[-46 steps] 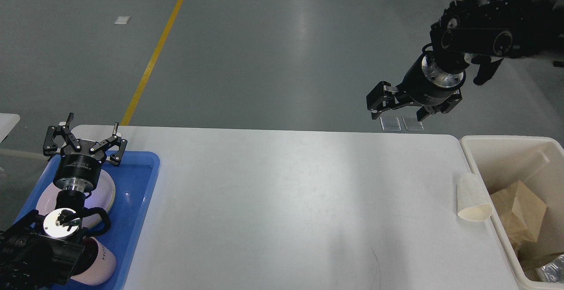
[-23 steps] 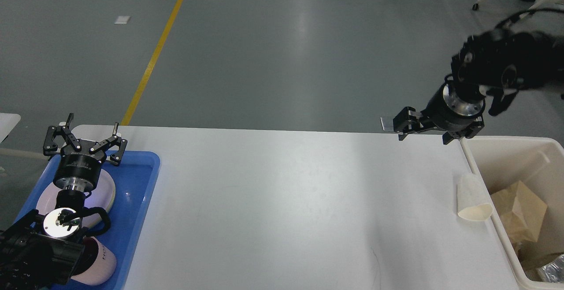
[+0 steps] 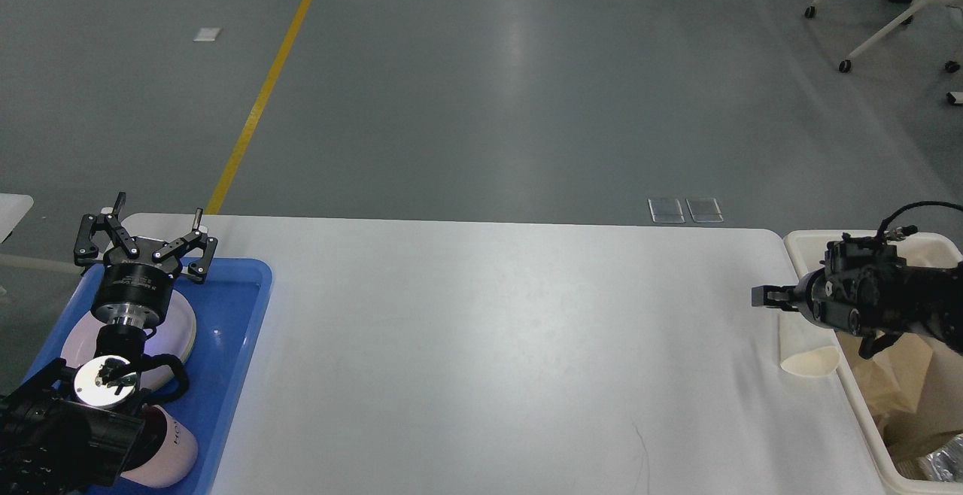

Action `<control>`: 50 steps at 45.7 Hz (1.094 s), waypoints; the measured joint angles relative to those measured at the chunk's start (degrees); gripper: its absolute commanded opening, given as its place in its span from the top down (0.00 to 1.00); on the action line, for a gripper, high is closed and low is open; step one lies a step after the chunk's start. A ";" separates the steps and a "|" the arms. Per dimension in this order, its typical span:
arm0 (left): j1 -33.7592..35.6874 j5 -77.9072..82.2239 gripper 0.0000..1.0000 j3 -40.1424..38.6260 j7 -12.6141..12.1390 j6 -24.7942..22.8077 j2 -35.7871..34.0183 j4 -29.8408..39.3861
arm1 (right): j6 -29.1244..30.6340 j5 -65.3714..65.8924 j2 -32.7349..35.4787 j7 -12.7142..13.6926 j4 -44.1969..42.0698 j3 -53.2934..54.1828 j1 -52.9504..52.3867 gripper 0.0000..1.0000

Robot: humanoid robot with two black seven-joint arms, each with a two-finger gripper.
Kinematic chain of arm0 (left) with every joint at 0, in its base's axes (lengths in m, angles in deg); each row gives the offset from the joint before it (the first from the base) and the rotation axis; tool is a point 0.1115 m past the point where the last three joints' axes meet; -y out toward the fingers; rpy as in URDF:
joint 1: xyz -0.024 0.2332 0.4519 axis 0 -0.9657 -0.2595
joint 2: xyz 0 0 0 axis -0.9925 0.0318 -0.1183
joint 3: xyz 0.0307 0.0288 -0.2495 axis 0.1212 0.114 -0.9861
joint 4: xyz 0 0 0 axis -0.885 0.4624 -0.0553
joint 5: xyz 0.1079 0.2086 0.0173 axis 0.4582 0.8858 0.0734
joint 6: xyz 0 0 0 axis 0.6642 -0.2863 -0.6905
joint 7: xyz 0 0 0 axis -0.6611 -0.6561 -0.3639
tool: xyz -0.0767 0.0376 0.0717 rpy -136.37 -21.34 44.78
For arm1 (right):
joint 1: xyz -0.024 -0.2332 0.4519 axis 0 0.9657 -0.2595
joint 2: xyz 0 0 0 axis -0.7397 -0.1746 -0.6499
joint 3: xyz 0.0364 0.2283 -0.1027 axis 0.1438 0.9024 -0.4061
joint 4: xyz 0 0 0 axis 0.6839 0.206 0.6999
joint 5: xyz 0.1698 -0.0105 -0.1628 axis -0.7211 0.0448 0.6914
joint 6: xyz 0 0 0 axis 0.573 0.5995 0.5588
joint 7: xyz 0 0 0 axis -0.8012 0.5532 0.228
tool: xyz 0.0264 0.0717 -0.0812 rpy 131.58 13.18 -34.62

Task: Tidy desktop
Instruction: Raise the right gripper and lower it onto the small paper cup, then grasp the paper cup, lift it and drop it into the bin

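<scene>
The right gripper (image 3: 764, 296) has dropped from high over the floor to just above the paper cup (image 3: 806, 344); whether its fingers are apart I cannot tell. The left gripper (image 3: 143, 243) has not moved, fingers spread wide over the blue tray (image 3: 241, 344) holding a plate (image 3: 177, 329) and mug (image 3: 169, 450). The table (image 3: 489, 352) lies bare between them. The cup lies at the right edge, against the bin (image 3: 865, 420) holding brown paper (image 3: 899, 375).

one head view — high, facing forward and down

we look from above the near edge across the desktop (image 3: 481, 344) to the grey floor (image 3: 481, 81) beyond — no second view.
</scene>
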 measured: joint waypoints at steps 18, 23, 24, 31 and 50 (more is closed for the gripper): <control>0.00 0.00 0.04 0.00 0.00 0.00 0.01 0.00 | -0.53 -0.05 0.02 -0.35 -1.74 1.98 3.54 0.60; 0.00 0.00 0.04 0.00 0.00 0.00 0.01 0.00 | -0.38 -0.07 0.02 -0.35 -1.29 2.28 3.67 0.67; 0.00 0.00 0.04 0.00 0.00 0.00 0.01 0.00 | -0.36 -0.08 0.02 -0.35 -1.25 2.30 3.74 0.70; 0.00 0.00 0.04 0.00 0.00 0.00 0.02 0.00 | -0.33 -0.10 0.02 -0.33 -0.96 2.99 3.66 1.00; 0.01 0.00 0.04 0.00 0.00 0.00 -0.01 0.00 | 0.31 -0.22 5.78 -0.36 12.65 6.10 -11.43 1.00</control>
